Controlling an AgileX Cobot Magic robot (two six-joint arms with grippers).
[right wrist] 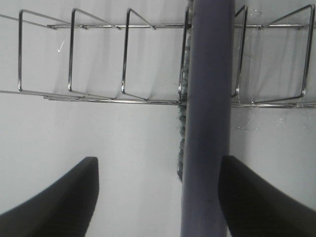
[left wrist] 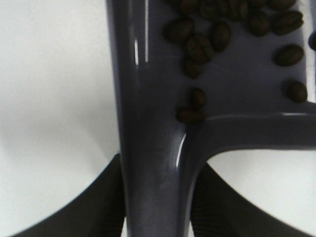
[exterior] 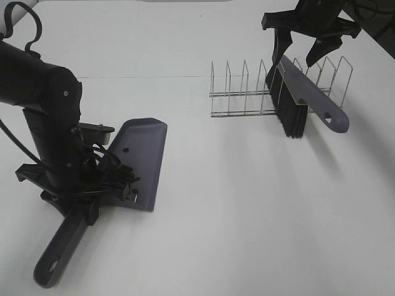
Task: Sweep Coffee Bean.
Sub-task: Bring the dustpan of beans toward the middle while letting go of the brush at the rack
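The grey-purple dustpan (exterior: pixel 143 154) lies on the white table at the left, its handle (exterior: pixel 58 253) pointing to the front. My left gripper (exterior: pixel 87 198) is shut on that handle. In the left wrist view the handle (left wrist: pixel 153 148) runs between my fingers (left wrist: pixel 89 207), and several dark coffee beans (left wrist: pixel 200 47) lie in the pan near the handle joint. Some beans show as dark spots in the exterior view. The brush (exterior: pixel 295 111), with black bristles and a grey-purple handle, leans in a wire rack (exterior: pixel 241 92). My right gripper (exterior: pixel 301 52) hangs open just above it, its fingers (right wrist: pixel 74 197) wide on either side of the brush back (right wrist: pixel 207 123).
The wire rack (right wrist: pixel 98 59) with several upright dividers stands at the back right. The brush handle's end (exterior: pixel 330 117) sticks out in front of the rack. The left arm's black body (exterior: pixel 49 117) stands over the dustpan's left side.
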